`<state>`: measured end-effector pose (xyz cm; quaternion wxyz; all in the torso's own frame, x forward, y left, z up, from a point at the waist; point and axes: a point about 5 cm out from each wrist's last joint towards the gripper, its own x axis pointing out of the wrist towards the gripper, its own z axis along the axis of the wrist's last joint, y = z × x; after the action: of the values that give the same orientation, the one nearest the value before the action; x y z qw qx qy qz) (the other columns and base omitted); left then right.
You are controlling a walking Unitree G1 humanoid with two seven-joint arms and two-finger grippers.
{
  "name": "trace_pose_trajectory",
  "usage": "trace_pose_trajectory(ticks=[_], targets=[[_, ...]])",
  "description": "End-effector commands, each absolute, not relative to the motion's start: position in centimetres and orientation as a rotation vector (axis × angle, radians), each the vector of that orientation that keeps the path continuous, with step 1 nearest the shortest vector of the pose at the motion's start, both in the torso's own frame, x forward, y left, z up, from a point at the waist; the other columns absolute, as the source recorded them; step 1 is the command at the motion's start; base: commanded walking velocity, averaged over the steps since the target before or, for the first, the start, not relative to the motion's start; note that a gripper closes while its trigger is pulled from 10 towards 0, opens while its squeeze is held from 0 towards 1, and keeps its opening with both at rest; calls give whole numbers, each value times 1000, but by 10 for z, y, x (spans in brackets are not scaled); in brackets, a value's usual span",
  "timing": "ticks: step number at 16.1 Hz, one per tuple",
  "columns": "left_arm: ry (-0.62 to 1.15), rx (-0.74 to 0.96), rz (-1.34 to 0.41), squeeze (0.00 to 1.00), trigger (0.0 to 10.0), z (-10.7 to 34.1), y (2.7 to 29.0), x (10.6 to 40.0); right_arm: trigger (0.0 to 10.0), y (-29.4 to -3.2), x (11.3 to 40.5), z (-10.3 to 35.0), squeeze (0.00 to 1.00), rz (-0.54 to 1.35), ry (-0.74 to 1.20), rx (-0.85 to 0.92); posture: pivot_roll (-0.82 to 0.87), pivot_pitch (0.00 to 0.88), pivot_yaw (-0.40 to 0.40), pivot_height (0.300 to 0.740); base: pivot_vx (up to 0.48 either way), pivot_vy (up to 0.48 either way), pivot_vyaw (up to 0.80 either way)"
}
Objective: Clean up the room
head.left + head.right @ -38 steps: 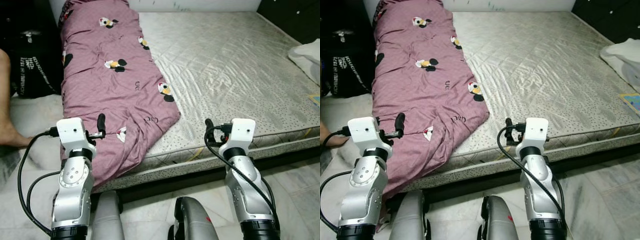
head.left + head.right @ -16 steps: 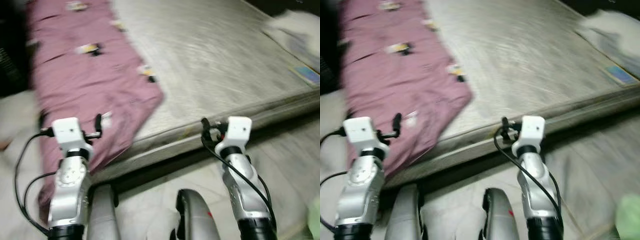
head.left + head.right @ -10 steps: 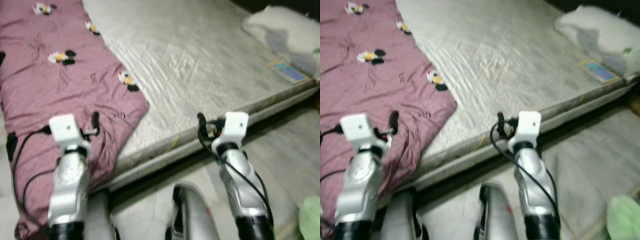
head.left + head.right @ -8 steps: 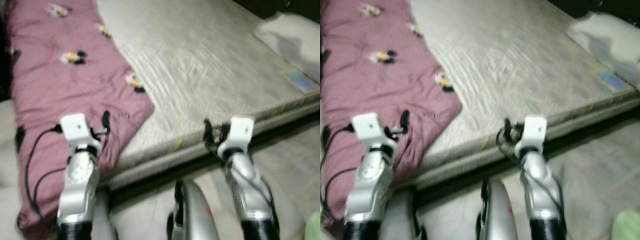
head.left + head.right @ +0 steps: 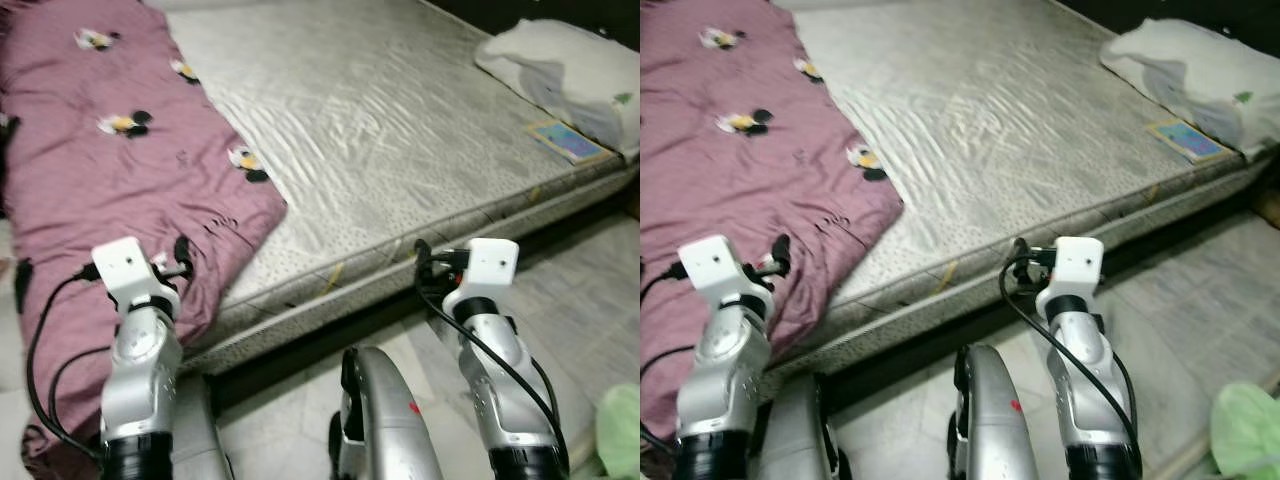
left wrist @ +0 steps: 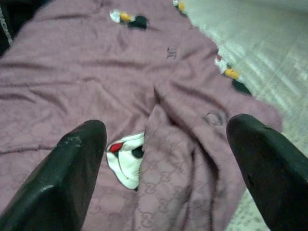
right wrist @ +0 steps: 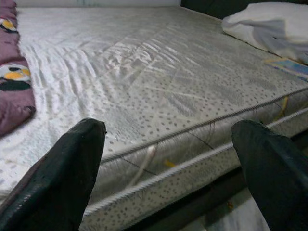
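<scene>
My left gripper (image 6: 163, 159) hangs with fingers spread wide over the pink blanket (image 5: 110, 180), which trails off the mattress (image 5: 400, 130) edge, while my right gripper (image 7: 168, 159) gapes empty at the mattress side. Grab too shallow and I judge the fabric slips free, or it drags under my legs.

Purple blanket (image 5: 110, 170) cut by left edge; green object (image 5: 1250, 430) cropped at corner.

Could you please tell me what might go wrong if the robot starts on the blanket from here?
The blanket hangs over the mattress edge toward the floor near the robot's legs, so it might snag them. The open left gripper faces bunched folds and may pinch only one layer. A book by the pillow could slide off.
</scene>
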<state>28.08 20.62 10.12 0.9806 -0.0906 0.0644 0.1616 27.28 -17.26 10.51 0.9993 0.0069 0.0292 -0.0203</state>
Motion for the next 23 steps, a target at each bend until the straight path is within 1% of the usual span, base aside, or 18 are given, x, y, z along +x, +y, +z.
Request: trace_pose_trajectory(ticks=[1,3,4,5,6,7,9,10,11,12,13,14,15,17,19,23], targets=[[207,-194,353,0,10000,90,210,284,10000,-179,269,110,0,-46,57,6,-77,128,-88,520,0,0,0],[272,-200,389,0,10000,83,216,290,10000,-185,264,111,0,-52,75,-14,-94,166,-95,520,0,0,0],[279,-195,390,0,10000,82,216,291,10000,-185,263,111,0,-52,76,-16,-94,166,-95,520,0,0,0],[288,-208,405,0,10000,80,221,295,10000,-190,255,110,0,-65,96,-22,-113,201,-103,520,0,0,0],[329,-207,414,0,10000,75,224,301,10000,-193,249,111,0,-72,108,-30,-131,215,-102,520,0,0,0],[354,-217,394,0,10000,72,222,308,10000,-193,246,111,0,-72,114,-32,-139,221,-99,520,0,0,0],[381,-217,324,0,10000,71,210,327,10000,-197,241,111,0,-90,128,-40,-165,230,-95,520,0,0,0],[400,-203,268,0,10000,72,198,334,10000,-198,240,112,0,-95,128,-44,-168,229,-94,520,0,0,0],[415,-145,161,0,10000,73,177,341,10000,-198,238,113,0,-97,132,-47,-178,224,-84,520,0,0,0],[424,-104,95,0,10000,71,166,343,10000,-198,238,114,0,-98,135,-47,-179,221,-78,520,0,0,0],[429,-35,-15,0,10000,67,148,341,10000,-198,239,114,0,-106,135,-46,-176,216,-76,520,0,0,0],[427,67,-162,0,10000,62,129,336,10000,-198,240,114,0,-109,134,-44,-171,209,-72,520,0,0,0],[423,137,-259,0,10000,58,118,331,10000,-196,241,114,0,-107,133,-43,-167,202,-71,520,0,0,0],[417,232,-409,0,10000,51,104,320,10000,-195,246,114,0,-104,130,-38,-154,187,-72,520,0,0,0],[410,357,-612,0,10000,45,92,303,10000,-193,252,114,0,-101,120,-35,-137,166,-67,520,0,0,0],[445,429,-896,0,10000,35,83,276,10000,-188,262,113,0,-103,105,-24,-122,131,-54,520,0,0,0]])
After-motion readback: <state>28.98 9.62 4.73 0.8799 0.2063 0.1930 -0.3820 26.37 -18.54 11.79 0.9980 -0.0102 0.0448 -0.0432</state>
